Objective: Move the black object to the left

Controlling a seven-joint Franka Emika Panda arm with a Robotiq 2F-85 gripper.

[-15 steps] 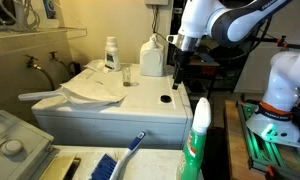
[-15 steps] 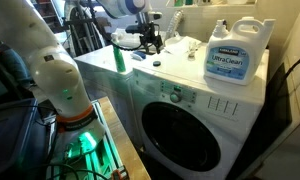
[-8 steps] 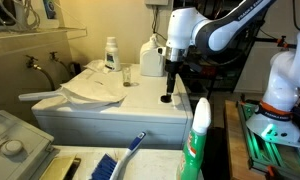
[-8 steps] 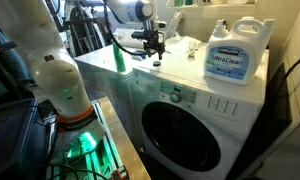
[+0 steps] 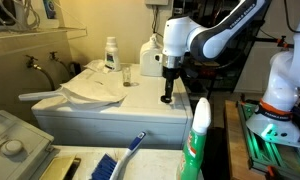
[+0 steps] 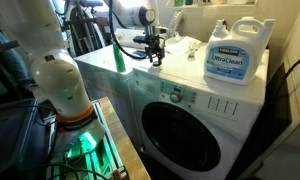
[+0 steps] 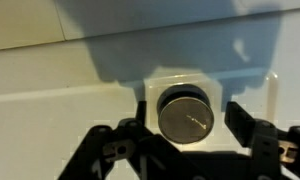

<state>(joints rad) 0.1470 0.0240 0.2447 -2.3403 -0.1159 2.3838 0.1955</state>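
The black object (image 7: 183, 115) is a small dark round piece lying flat on the white washer top (image 5: 140, 102). In the wrist view it sits between my two fingertips, with a finger (image 7: 237, 120) standing a little off its right side and the other close on its left. My gripper (image 7: 186, 116) is open around it. In both exterior views the gripper (image 5: 167, 96) (image 6: 156, 60) points straight down near the washer top's edge, and the piece (image 5: 166, 100) is mostly visible below the fingertips.
A white jug (image 5: 151, 57) (image 6: 236, 55) stands at the back of the top. A small clear glass cup (image 5: 126, 76), a white bottle (image 5: 111, 52) and a white cloth (image 5: 90, 88) lie further along. A green spray bottle (image 5: 198, 140) stands in the foreground.
My arm has come down over the washer top, so the open fingers now straddle the black piece. The piece has not moved.
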